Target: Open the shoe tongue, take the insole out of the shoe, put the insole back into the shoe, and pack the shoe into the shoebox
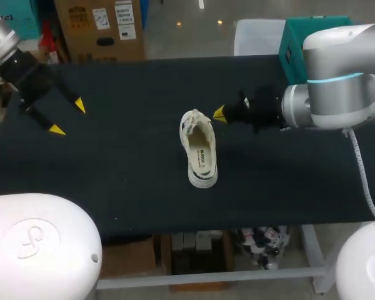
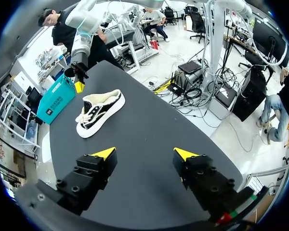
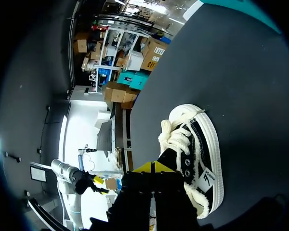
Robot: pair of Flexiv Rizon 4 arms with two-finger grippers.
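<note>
Head view: shoe [image 1: 199, 150] centred on table [image 1: 125, 169], right fingers [image 1: 219, 114] together beside it, left fingers [image 1: 80, 105] apart near edge.

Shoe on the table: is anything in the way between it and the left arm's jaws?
No, nothing visible. Only bare black table lies between the shoe and the open left jaws. The right jaws are at the shoe's other side, close by its laces, so they are not in that path.
</note>
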